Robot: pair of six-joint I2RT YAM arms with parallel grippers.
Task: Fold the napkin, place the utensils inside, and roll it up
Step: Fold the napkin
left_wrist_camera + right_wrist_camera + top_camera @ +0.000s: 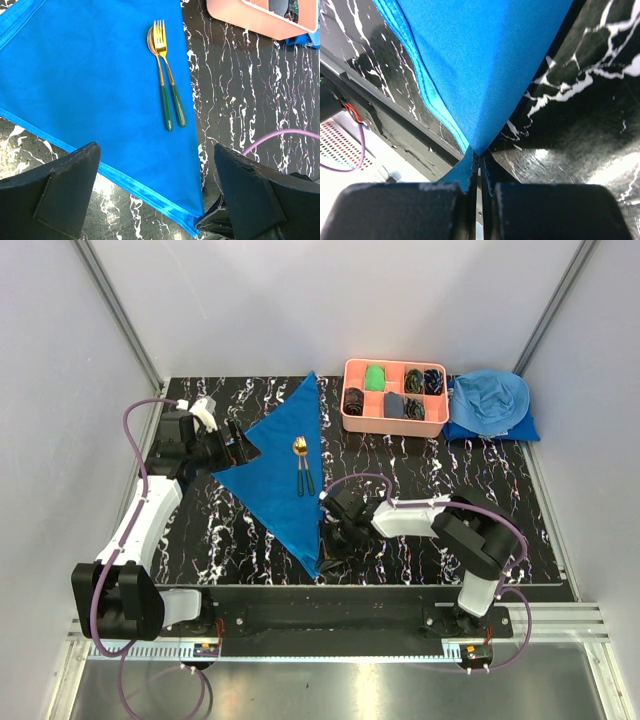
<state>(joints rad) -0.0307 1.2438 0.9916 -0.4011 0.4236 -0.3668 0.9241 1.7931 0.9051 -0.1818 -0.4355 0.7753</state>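
Item: napkin (285, 470), royal-blue, a flat triangle on the marbled table (420, 500). Thin, limp and light, so I judge it will drape and slip. Fork (169, 75) and spoon (160, 80) lie on it. My right claw (479, 165) is clamped on its near corner. My left claw (157, 170) is spread wide. Best hold: the hemmed corners.

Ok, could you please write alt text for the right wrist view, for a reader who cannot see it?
The right gripper is shut on a corner of the blue napkin, seen close up from behind. The cloth fans out from the pinch over the black marbled table, whose edge shows at left.
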